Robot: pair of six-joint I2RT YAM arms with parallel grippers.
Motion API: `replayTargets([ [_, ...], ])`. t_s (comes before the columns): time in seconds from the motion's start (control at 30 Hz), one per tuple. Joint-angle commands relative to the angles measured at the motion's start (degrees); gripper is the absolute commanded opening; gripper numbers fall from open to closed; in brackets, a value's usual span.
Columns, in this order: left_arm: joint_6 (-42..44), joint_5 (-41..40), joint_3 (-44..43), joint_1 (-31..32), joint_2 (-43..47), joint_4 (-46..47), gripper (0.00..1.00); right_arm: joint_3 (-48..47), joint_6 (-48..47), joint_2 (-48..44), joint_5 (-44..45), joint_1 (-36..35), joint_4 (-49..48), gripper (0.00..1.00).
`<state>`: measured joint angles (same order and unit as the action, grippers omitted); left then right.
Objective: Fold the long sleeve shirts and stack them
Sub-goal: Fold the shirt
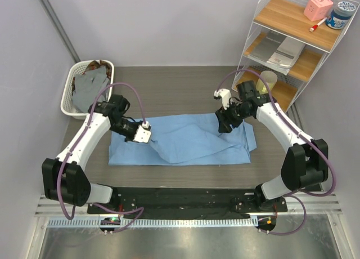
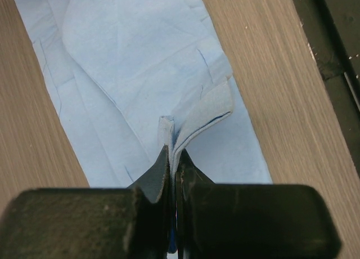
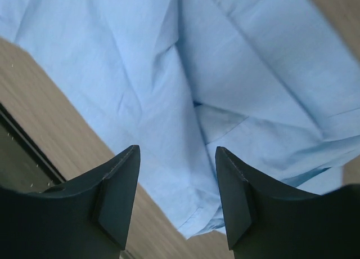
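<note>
A light blue long sleeve shirt (image 1: 191, 142) lies folded into a long strip across the middle of the wooden table. My left gripper (image 1: 147, 136) is at its left part, shut on a pinched-up fold of the blue cloth (image 2: 197, 115); the left wrist view shows the fold standing up between the closed fingertips (image 2: 171, 153). My right gripper (image 1: 225, 124) hovers over the shirt's right part. In the right wrist view it (image 3: 177, 152) is open, with the blue cloth (image 3: 236, 62) below it and nothing between the fingers. Grey (image 1: 90, 87) and brown (image 1: 93, 63) shirts lie in a basket.
The white basket (image 1: 68, 98) stands at the back left corner of the table. A wire shelf (image 1: 292, 50) with wooden boards stands at the back right, close to the right arm, holding a pink box (image 1: 318, 7), a jar (image 1: 341, 15) and papers.
</note>
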<state>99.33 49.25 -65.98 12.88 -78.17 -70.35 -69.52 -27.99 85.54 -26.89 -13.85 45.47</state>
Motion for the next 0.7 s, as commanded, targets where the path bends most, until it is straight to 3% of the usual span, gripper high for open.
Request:
replayTargets([
  [0.0, 5.9, -0.7, 0.5, -2.8, -0.5, -0.3, 0.0, 1.7, -3.3, 0.6, -2.3, 0.5, 4.4, 0.6],
  [0.47, 14.0, -3.5, 2.2, -6.5, -5.1, 7.0, 0.0, 1.4, -1.0, 8.3, -3.9, 0.5, 2.3, 0.48],
  [0.67, 18.2, -9.4, 5.0, -9.1, -7.3, 9.3, 0.03, 1.2, -0.6, 7.8, -1.9, 0.4, 2.2, 0.43],
])
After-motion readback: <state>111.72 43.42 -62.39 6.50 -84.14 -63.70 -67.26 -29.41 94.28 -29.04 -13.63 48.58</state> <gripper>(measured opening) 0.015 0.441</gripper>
